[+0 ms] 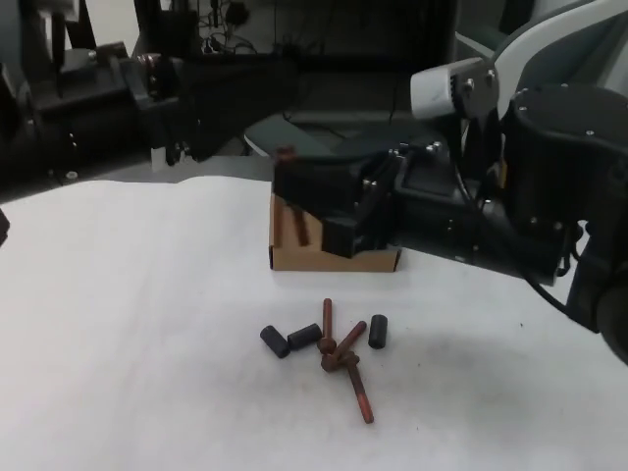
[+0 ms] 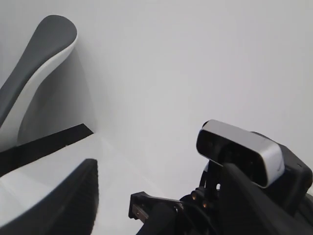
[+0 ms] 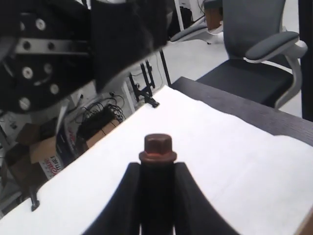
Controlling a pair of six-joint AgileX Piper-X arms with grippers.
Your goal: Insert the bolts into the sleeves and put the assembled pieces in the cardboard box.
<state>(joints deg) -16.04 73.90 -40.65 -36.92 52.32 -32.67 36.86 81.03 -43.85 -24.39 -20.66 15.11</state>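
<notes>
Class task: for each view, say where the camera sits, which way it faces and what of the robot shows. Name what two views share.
High view: behind the arms, facing forward and down over the bench and cardboard box; right arm shows.
Left wrist view: on the left wrist, facing a chair armrest; an arm's camera shows.
Right wrist view: on the right wrist, facing across the bench past the right gripper.
High and right wrist views share the gripped bolt.
</notes>
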